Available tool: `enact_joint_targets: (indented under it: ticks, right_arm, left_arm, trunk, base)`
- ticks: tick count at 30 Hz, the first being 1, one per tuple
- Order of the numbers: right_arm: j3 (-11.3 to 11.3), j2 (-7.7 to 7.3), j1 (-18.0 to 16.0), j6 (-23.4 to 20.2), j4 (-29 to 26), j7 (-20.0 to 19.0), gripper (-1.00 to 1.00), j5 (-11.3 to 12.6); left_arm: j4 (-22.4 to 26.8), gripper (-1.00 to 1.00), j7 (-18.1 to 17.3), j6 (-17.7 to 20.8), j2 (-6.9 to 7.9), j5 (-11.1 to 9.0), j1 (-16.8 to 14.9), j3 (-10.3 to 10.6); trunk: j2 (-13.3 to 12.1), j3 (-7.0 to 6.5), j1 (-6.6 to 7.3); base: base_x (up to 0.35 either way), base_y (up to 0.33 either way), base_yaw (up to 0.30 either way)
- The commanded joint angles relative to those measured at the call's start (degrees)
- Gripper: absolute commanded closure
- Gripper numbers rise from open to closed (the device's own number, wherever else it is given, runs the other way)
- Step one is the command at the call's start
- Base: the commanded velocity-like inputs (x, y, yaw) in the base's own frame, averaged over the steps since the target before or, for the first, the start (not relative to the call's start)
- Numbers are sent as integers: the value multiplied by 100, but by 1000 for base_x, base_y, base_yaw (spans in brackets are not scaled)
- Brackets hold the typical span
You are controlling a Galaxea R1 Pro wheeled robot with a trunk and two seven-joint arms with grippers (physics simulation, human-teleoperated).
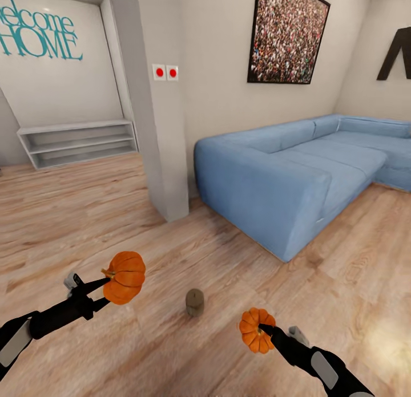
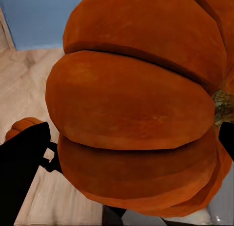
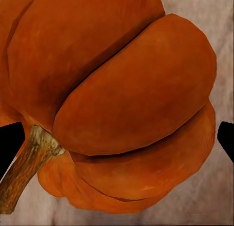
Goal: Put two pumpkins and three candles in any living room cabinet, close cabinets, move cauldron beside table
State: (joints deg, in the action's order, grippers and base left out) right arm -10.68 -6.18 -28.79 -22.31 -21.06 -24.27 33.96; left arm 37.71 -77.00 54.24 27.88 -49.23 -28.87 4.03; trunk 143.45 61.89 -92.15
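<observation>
My left pincer [image 1: 108,284] grips one pumpkin [image 1: 125,276]; my right pincer [image 1: 264,329] grips the other pumpkin [image 1: 256,329], candle [image 1: 194,302] on floor between.

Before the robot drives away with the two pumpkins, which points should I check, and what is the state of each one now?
1. Left gripper shut on a pumpkin: ok; the pumpkin sits between its fingers in the left wrist view.
2. Right gripper shut on the other pumpkin: ok; it is off the floor.
3. Both pumpkins apart from each other: ok.
4. Candle standing on the wooden floor between the arms, not collected: not ok.
5. Cabinet located: cannot tell.
6. Blue sofa ahead to the right, apart from both arms: ok.
</observation>
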Motion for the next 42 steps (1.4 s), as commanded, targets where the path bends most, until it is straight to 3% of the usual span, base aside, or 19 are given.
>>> enact_joint_targets:
  ticks: [1,17,33,42]
  right_arm:
    - [-39,3,-3,-54,-4,-8,100,40]
    - [-38,3,-3,-54,-4,-8,100,40]
    - [-37,3,-3,-54,-4,-12,100,40]
    - [-24,3,-3,-43,-4,-11,100,40]
  left_arm:
    - [-1,100,-8,52,7,-43,-4,19]
    - [-1,100,-1,52,4,-43,-4,19]
    - [-188,100,9,52,-1,-19,-4,18]
    - [-194,100,9,52,-2,-8,-4,18]
  trunk:
    - [1,-22,6]
    - [-21,-430,47]
    - [-661,-767,398]
    - [-1022,-931,596]
  base:
    - [-220,0,-262]
    - [-168,0,-262]
    - [-5,0,-255]
    - [0,0,-31]
